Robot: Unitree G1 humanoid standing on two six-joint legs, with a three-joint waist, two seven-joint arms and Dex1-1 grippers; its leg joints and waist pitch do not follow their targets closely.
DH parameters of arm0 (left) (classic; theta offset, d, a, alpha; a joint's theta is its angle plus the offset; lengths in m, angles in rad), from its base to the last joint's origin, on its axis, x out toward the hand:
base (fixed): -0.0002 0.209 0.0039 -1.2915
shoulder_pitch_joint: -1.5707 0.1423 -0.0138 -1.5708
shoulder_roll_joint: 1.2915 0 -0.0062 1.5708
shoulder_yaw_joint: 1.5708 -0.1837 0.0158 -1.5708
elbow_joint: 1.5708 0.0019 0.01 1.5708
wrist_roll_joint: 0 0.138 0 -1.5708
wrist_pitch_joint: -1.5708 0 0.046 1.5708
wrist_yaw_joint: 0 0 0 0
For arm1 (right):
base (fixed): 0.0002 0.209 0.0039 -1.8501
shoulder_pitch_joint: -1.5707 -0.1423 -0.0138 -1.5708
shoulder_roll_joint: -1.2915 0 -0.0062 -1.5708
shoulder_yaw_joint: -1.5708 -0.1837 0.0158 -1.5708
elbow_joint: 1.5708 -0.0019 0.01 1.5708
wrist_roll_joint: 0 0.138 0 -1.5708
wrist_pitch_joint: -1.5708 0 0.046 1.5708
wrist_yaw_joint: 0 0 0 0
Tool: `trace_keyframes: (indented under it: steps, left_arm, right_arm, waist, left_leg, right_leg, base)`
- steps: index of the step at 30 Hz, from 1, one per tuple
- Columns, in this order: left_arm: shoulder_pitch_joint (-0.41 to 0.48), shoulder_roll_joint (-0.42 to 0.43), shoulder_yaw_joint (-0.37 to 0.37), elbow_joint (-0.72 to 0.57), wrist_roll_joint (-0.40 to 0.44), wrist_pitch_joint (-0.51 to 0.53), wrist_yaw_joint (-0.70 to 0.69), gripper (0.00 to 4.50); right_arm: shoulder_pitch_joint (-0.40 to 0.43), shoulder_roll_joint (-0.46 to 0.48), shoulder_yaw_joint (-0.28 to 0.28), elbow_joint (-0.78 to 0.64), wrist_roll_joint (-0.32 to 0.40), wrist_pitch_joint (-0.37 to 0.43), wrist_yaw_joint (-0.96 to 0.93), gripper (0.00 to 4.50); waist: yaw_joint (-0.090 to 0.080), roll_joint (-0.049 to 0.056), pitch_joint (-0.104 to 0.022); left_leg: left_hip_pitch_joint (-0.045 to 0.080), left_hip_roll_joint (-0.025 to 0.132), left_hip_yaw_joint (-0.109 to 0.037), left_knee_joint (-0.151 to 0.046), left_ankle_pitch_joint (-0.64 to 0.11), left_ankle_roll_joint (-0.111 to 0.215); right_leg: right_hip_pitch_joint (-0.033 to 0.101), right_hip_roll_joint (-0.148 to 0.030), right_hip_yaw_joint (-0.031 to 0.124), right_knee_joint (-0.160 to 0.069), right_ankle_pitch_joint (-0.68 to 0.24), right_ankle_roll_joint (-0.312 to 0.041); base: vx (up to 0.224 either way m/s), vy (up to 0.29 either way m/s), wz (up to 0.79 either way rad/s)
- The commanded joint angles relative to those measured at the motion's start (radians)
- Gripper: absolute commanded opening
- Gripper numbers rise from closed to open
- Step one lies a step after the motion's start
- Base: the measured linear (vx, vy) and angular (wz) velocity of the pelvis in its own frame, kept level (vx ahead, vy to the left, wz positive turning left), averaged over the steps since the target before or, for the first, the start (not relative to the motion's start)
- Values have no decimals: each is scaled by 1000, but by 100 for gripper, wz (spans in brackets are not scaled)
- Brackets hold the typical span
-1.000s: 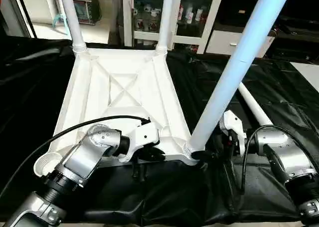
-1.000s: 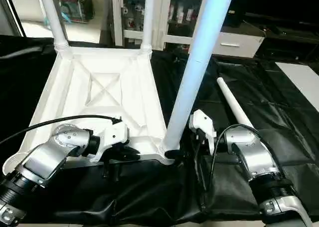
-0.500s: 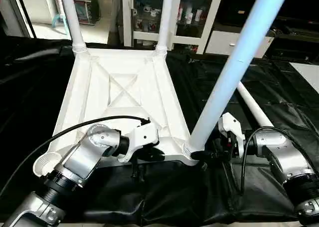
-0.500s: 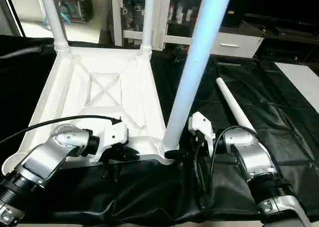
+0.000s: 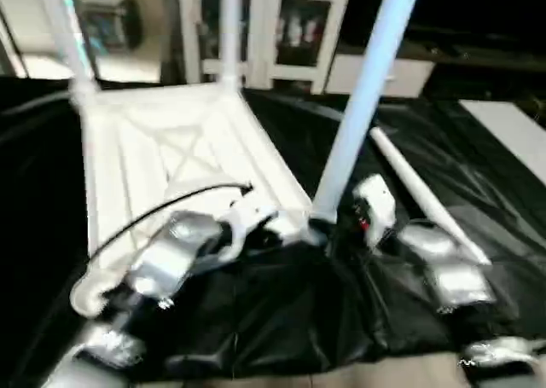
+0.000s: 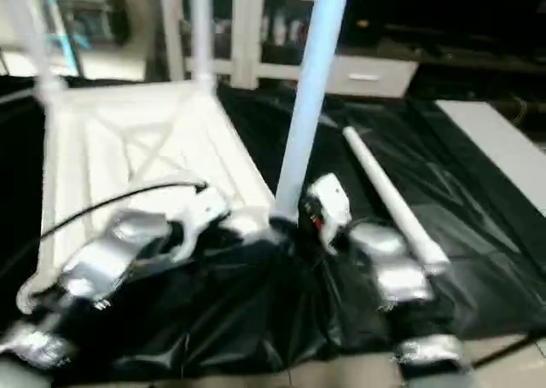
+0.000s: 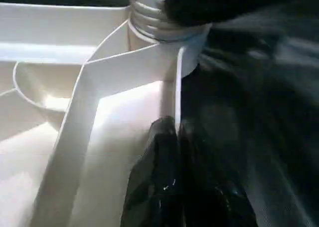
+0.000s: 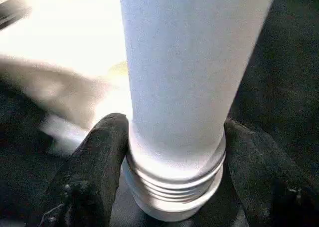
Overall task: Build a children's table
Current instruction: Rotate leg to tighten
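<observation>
The children's table top (image 5: 171,141) lies upside down on a black sheet. Two legs (image 5: 229,30) stand in its far sockets. A third leg (image 5: 363,98) rises from the near right corner socket, leaning right. My right gripper (image 8: 177,137) is shut on that leg's base, with one finger (image 8: 99,157) on each side just above the threaded collar. My left gripper (image 7: 178,132) is shut on the top's near rim (image 7: 172,97), close to that same corner. A fourth leg (image 5: 418,192) lies loose on the sheet to the right.
The near left corner socket (image 5: 85,294) stands open with no leg. A white glass-door cabinet (image 5: 281,30) is behind the table top. A white surface (image 5: 512,124) lies at the far right. Black sheet (image 5: 281,320) covers the front.
The whole picture has swung and blurred, so the camera has moved. Both grippers stay at the near right corner. The right fingers have drawn in on the leg's base.
</observation>
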Motion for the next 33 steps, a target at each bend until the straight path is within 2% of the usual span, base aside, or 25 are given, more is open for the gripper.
trace_keyframes:
  steps: [1, 2, 3, 5, 6, 7, 8, 12, 16, 18, 20, 22, 24, 27, 28, 30, 32, 33]
  left_arm:
    - [-42, -74, 28, 11, -4, 29, 98, 0]
    - [-47, -82, 29, 16, 0, 27, 110, 0]
    - [-59, -98, 27, 28, 11, 23, 131, 0]
    - [-68, -112, 25, 42, 22, 9, 159, 0]
    - [-71, -115, 24, 45, 26, 5, 164, 0]
    - [-73, -115, 23, 44, 28, 7, 166, 0]
    - [-72, -113, 20, 38, 31, 14, 167, 0]
    - [-65, -107, 20, 32, 36, 29, 171, 0]
    - [-61, -101, 25, 37, 36, 34, 177, 0]
    - [-59, -97, 28, 36, 34, 33, 177, 0]
    - [-53, -83, 25, 32, 34, 27, 162, 0]
    - [-49, -77, 24, 30, 32, 21, 155, 0]
    - [-45, -70, 23, 28, 32, 15, 147, 0]
    - [-31, -34, 14, 19, 30, -2, 106, 0]
    - [-26, -22, 10, 16, 29, -9, 91, 0]
    - [-20, -6, 0, 10, 26, -25, 61, 0]
    - [12, 54, -47, -28, 8, -65, -64, 0]
    - [12, 54, -47, -28, 8, -65, -64, 0]
  right_arm:
    - [-10, 76, -61, 113, -25, 60, -289, 270]
    - [-16, 91, -64, 120, -22, 58, -304, 270]
    - [-27, 123, -62, 131, -21, 46, -329, 270]
    - [-37, 150, -43, 136, -24, 22, -314, 270]
    - [-41, 153, -25, 134, -36, 14, -302, 270]
    - [-42, 152, -18, 132, -43, 8, -302, 270]
    - [-43, 150, -9, 128, -51, 2, -295, 270]
    - [-39, 147, 1, 103, -80, -7, -290, 270]
    - [-29, 158, -15, 56, -25, -20, -227, 270]
    - [-19, 157, -13, 21, -1, -14, -177, 325]
    - [-3, 151, -19, -31, 26, 9, -137, 342]
    - [4, 144, -21, -51, 32, 16, -127, 349]
    - [16, 130, -24, -83, 40, 25, -112, 372]
    - [65, 66, -20, -197, 71, 72, -42, 404]
    - [82, 42, -15, -234, 81, 91, -13, 404]
    - [102, 6, -13, -277, 95, 112, 26, 415]
    - [130, -90, -11, -332, 123, 145, 146, 435]
    - [130, -90, -11, -332, 123, 145, 146, 441]
  waist:
    - [-6, 26, -47]
    - [-10, 26, -48]
    - [-18, 22, -50]
    - [-22, 30, -50]
    - [-23, 29, -49]
    - [-22, 29, -48]
    - [-22, 24, -46]
    - [-19, 24, -46]
    - [-17, 23, -46]
    - [-14, 25, -46]
    - [-9, 22, -49]
    - [-6, 25, -49]
    - [-4, 22, -50]
    - [1, 26, -49]
    - [5, 24, -51]
    - [7, 23, -55]
    - [18, 22, -54]
    - [22, 22, -54]
  left_leg:
    - [3, 33, -38, -90, -461, -57]
    - [2, 34, -39, -91, -470, -57]
    - [-3, 37, -47, -94, -488, -61]
    - [3, 41, -51, -98, -522, -57]
    - [5, 41, -51, -99, -524, -54]
    - [6, 39, -48, -98, -527, -52]
    - [9, 36, -44, -96, -520, -45]
    - [5, 38, -42, -99, -487, -43]
    - [6, 39, -38, -99, -475, -36]
    - [3, 40, -36, -101, -448, -33]
    - [-1, 40, -34, -102, -412, -24]
    - [-1, 41, -31, -102, -394, -21]
    - [-11, 41, -31, -103, -365, -18]
    - [0, 41, -26, -101, -354, -11]
    - [-6, 43, -26, -101, -327, -6]
    - [-7, 43, -22, -99, -279, 2]
    - [0, 44, -16, -96, -252, 15]
    - [1, 46, -15, -97, -249, 22]
  right_leg:
    - [32, -66, 19, -110, -642, -50]
    - [31, -66, 18, -114, -633, -49]
    - [39, -66, 7, -114, -607, -46]
    - [39, -67, 4, -117, -540, -61]
    - [38, -67, 7, -115, -499, -78]
    - [33, -67, 10, -115, -493, -85]
    - [31, -69, 13, -116, -505, -92]
    - [32, -70, 20, -109, -480, -105]
    - [31, -70, 24, -108, -465, -111]
    - [34, -69, 27, -104, -438, -119]
    - [39, -68, 30, -99, -411, -123]
    - [37, -69, 33, -98, -397, -127]
    - [44, -70, 32, -95, -396, -125]
    - [36, -65, 35, -98, -385, -126]
    - [43, -66, 36, -92, -359, -130]
    - [42, -67, 39, -84, -304, -151]
    - [41, -65, 41, -82, -281, -164]
    - [41, -66, 43, -80, -279, -168]
  base:
    - [0, 0, 0]
    - [0, 0, 0]
    - [0, 0, 0]
    - [0, 0, 0]
    - [0, 0, 0]
    - [0, 0, 0]
    - [0, 0, 0]
    - [0, 0, 0]
    - [0, 0, 0]
    - [0, 0, 0]
    - [0, 0, 0]
    - [0, 0, 0]
    - [0, 0, 0]
    - [0, 0, 0]
    - [0, 0, 0]
    - [0, 0, 0]
    - [0, 0, 0]
    - [0, 0, 0]
